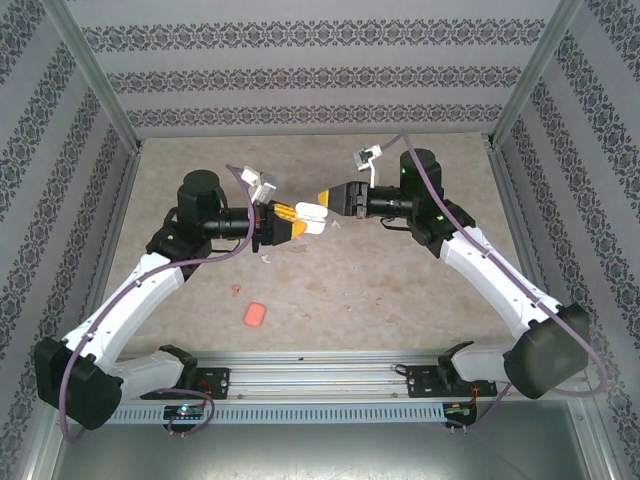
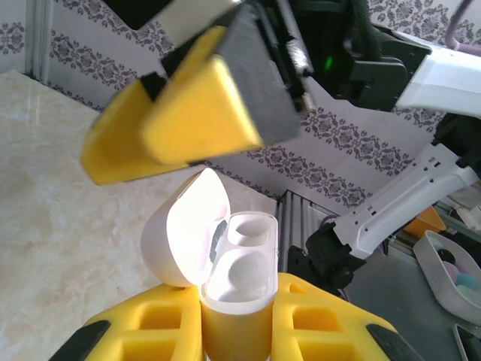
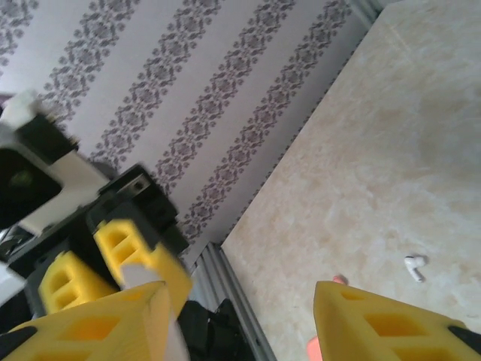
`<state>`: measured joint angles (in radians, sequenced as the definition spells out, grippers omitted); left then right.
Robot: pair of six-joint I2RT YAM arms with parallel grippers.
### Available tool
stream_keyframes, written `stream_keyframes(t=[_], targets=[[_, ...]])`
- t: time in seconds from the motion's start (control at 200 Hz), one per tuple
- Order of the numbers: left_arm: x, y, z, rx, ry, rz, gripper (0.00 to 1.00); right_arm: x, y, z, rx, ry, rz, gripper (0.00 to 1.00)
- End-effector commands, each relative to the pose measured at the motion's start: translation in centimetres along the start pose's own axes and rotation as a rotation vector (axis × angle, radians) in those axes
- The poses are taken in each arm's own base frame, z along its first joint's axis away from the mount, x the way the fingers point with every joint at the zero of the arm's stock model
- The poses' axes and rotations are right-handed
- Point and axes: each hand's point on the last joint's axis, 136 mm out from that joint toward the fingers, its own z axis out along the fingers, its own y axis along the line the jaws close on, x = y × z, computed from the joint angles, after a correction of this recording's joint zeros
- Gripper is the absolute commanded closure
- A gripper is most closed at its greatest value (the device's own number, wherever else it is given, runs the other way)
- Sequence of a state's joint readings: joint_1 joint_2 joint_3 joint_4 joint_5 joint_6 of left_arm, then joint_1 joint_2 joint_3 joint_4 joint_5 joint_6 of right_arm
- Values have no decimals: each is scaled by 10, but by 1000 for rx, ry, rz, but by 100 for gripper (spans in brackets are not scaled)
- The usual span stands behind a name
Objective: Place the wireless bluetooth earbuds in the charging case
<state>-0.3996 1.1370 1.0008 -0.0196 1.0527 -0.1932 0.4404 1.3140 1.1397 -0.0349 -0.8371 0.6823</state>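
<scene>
My left gripper (image 1: 288,228) is shut on the body of a white charging case (image 2: 239,280), held upright with its lid (image 2: 183,235) swung open to the left. The nearer well looks empty. The farther well looks hollow. My right gripper (image 1: 330,202) hovers just beside the case, its yellow fingers (image 2: 176,124) close to the lid. In the right wrist view it (image 3: 240,304) is open with nothing between the fingers. One white earbud (image 3: 414,267) lies on the table, and a small salmon-red earbud (image 1: 236,289) lies near it.
A shut salmon-red case (image 1: 255,316) lies on the beige table (image 1: 400,280) in front of the left arm. Patterned walls close in the back and sides. The metal rail (image 1: 320,375) with the arm bases runs along the near edge.
</scene>
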Motion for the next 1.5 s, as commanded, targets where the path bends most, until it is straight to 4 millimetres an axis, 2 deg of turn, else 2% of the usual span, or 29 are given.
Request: stream_keyframes(t=[0.0, 0.13, 0.23, 0.295, 0.395, 0.49, 0.59, 0.684, 0.894, 1.014, 1.149, 1.294, 1.499], targets=[[1, -17, -6, 35, -7, 63, 100, -11, -9, 1, 47, -29, 22, 47], [9, -7, -8, -33, 2, 63, 100, -9, -2, -2, 23, -25, 26, 44], [16, 2, -13, -114, 17, 70, 100, -5, -6, -6, 65, -23, 61, 42], [22, 10, -18, -179, 29, 75, 100, 0, -18, -7, 123, -16, 97, 42], [31, 18, -28, -274, 52, 88, 100, 11, -47, -9, 265, 0, 160, 43], [40, 20, -40, -348, 80, 96, 100, 26, -69, -2, 364, 60, 189, 43], [48, 16, -54, -411, 105, 109, 100, 38, -86, 18, 429, 130, 181, 44], [57, 10, -68, -459, 129, 124, 100, 48, -100, 44, 471, 211, 161, 45], [80, -6, -90, -506, 166, 120, 100, 73, -127, 117, 566, 390, 85, 51], [93, -10, -98, -525, 184, 103, 100, 95, -140, 160, 605, 465, 20, 52], [103, -16, -104, -534, 183, 84, 100, 119, -150, 199, 634, 563, -49, 52], [113, -20, -109, -536, 181, 69, 100, 137, -165, 224, 671, 640, -115, 51], [117, -22, -112, -542, 185, 84, 100, 145, -180, 238, 709, 681, -158, 48]])
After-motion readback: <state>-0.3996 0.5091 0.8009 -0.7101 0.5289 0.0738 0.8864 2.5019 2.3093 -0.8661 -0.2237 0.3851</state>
